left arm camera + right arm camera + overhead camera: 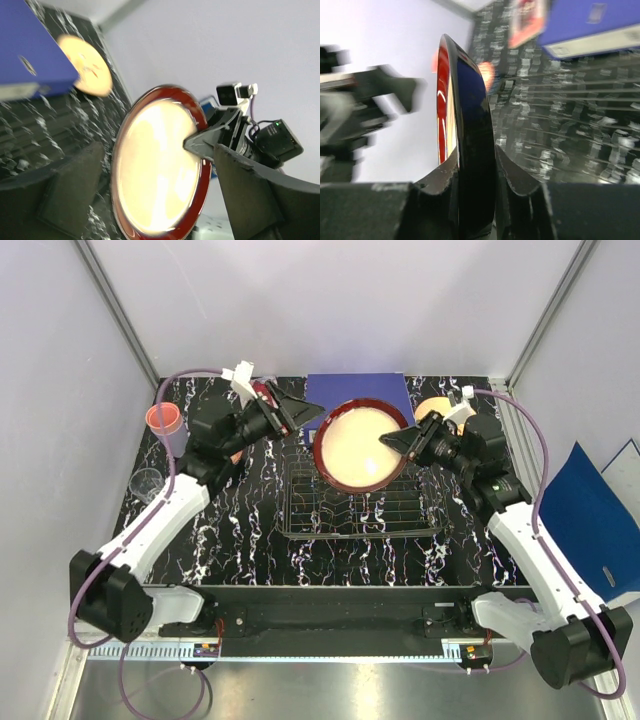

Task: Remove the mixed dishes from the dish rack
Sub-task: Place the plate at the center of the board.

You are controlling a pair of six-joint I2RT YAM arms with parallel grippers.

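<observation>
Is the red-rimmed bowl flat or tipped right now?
Tipped on edge: the red-rimmed bowl shows its cream inside to the left gripper, rim pinched by the right gripper, over the dish rack.

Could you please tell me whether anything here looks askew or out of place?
Only the red-rimmed cream bowl: it is tipped steeply on edge over the back of the dish rack, pinched at its rim by the right gripper. That looks like handling, not a fault. Nothing appears spilled or broken.

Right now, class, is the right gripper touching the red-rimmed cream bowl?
Touching. The right wrist view shows the right gripper clamping the red-rimmed cream bowl, a finger pressed against each face.
</observation>
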